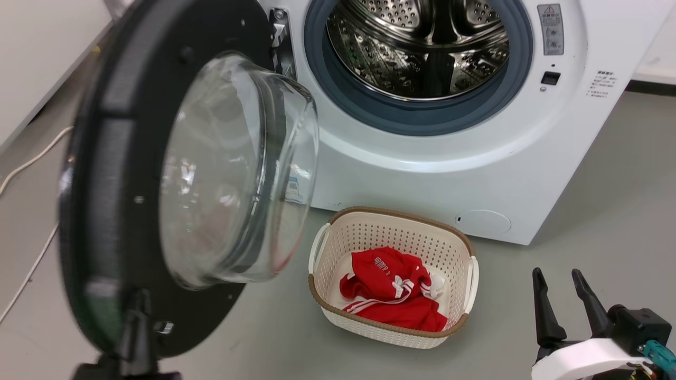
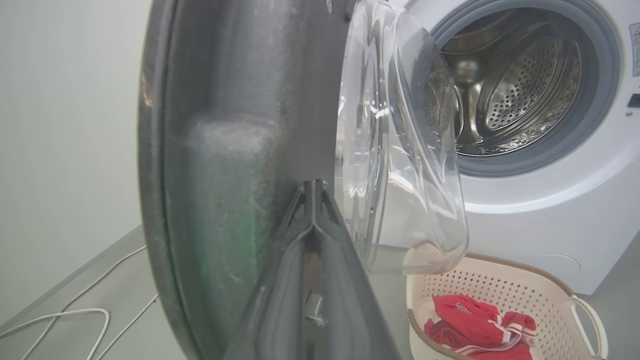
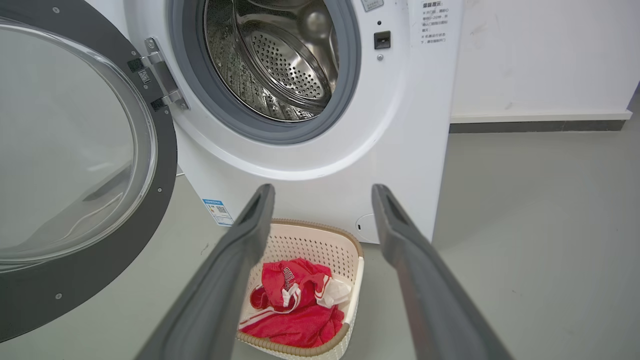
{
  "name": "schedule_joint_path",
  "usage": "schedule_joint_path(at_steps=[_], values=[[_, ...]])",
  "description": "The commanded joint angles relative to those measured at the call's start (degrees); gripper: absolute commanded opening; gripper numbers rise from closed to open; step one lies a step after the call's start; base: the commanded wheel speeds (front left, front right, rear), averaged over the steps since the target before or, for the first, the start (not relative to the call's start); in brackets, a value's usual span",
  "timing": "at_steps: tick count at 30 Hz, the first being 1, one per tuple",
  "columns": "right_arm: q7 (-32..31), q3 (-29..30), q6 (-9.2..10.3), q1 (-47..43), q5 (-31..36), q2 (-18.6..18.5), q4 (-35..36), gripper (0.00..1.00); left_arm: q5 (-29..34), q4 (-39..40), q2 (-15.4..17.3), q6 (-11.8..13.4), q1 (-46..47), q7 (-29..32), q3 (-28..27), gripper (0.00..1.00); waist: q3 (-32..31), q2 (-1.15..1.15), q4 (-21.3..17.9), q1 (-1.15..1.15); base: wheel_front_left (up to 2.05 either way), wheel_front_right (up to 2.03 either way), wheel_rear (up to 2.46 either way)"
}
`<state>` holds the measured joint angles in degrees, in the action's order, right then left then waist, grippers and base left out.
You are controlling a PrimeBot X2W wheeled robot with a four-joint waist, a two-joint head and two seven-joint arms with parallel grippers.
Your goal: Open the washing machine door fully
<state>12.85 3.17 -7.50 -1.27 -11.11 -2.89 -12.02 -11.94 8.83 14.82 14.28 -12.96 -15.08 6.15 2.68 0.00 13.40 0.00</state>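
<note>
The washing machine door [image 1: 113, 174], a black disc with a bulging clear glass bowl [image 1: 237, 169], stands swung out to the left of the white washing machine [image 1: 422, 174], and the steel drum [image 1: 417, 47] is exposed. My left gripper [image 1: 138, 301] is shut, its joined fingertips [image 2: 312, 187] resting against the lower inner face of the door [image 2: 235, 125], beside a small metal latch [image 1: 163, 327]. My right gripper [image 1: 557, 274] hangs open over the floor at the lower right, holding nothing. In the right wrist view the right gripper [image 3: 322, 189] points at the machine [image 3: 430, 100], with the door [image 3: 165, 190] to its left.
A cream perforated basket [image 1: 391, 216] with a red garment [image 1: 391, 290] sits on the grey floor just in front of the machine, below the door's glass bowl. White cables [image 1: 31, 158] lie along the floor by the left wall [image 2: 60, 125].
</note>
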Motion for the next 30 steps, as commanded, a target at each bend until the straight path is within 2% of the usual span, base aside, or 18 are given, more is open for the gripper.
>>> schedule_joint_path(at_steps=[1, 11, 16, 18, 23, 30], values=[[-0.23, 0.07, 0.02, 1.02, 0.40, 0.04, 0.39, 1.00, -0.67, -0.49, 0.63, 0.22, 1.66, -0.12, -2.05, 0.00, 0.57, 0.00, -0.13, 0.00, 0.00, 0.00, 0.00], [-1.51, -0.32, 0.02, 1.85, 1.78, 0.04, 2.20, 1.00, -4.10, -10.92, 5.04, -2.16, 7.91, -0.08, -13.89, 0.00, 4.36, 0.00, -1.40, 0.00, 0.00, 0.00, 0.00], [-1.78, -0.79, 0.02, 2.69, 2.03, 0.04, 3.05, 1.00, -6.76, -17.82, 7.73, -5.10, 12.06, -0.08, -19.29, 0.00, 6.70, 0.00, -2.16, 0.00, 0.00, 0.00, 0.00], [-2.05, -0.98, 0.02, 2.87, 2.58, 0.05, 3.35, 1.00, -7.10, -19.72, 8.15, -5.70, 13.54, -0.11, -20.57, 0.00, 7.55, 0.00, -2.49, 0.00, 0.00, 0.00, 0.00], [-2.28, -1.45, 0.02, 4.09, 4.94, 0.04, 4.59, 1.00, -7.41, -25.63, 11.64, -8.02, 17.43, -0.09, -23.67, 0.00, 9.90, 0.00, -3.57, 0.00, 0.00, 0.00, 0.00], [-2.55, -1.40, 0.02, 4.72, 5.11, 0.05, 5.14, 1.00, -6.80, -31.50, 14.00, -10.03, 21.42, -0.11, -26.10, 0.00, 10.96, 0.00, -4.25, 0.00, 0.00, 0.00, 0.00]])
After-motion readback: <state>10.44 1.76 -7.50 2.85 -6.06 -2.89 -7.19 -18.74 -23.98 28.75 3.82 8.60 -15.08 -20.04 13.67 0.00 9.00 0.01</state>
